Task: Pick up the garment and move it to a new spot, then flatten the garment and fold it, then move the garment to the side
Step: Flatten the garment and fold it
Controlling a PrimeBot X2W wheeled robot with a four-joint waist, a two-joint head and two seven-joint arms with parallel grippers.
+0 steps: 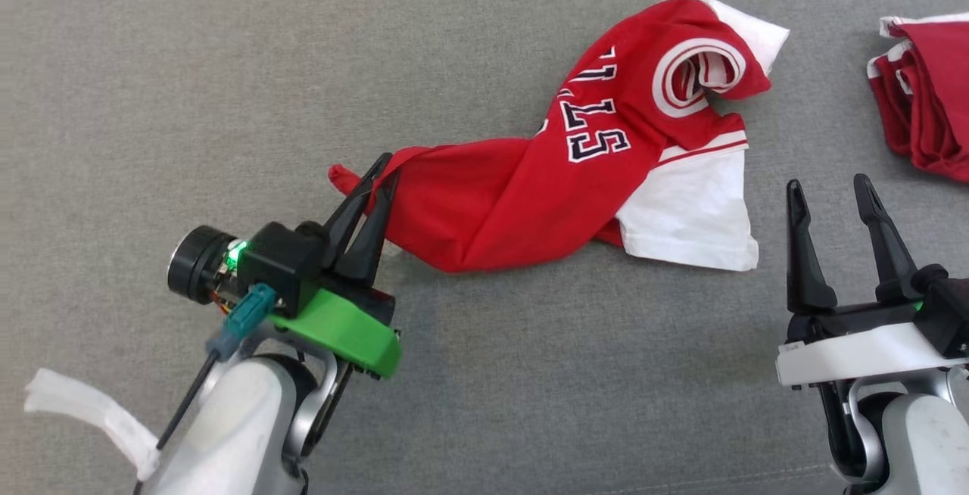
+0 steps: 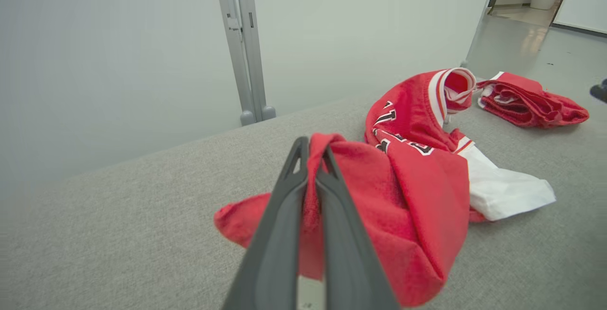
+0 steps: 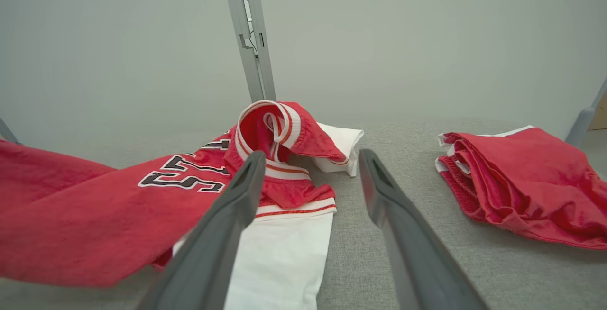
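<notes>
My left gripper is clenched on a red corner of the jersey, its fingers slanting up and right from the forearm at lower left. My right gripper stands spread wide and empty, pointing up, just beside the white sleeve. The jersey lies crumpled across the grey surface. I read an "S" on it, and the folded characters above are possibly "LL". A red pile sits at far right.

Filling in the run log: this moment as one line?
left gripper: shut on jersey edge | right gripper: open, free | jersey: crumpled, unfolded | second red garment: far right
</notes>
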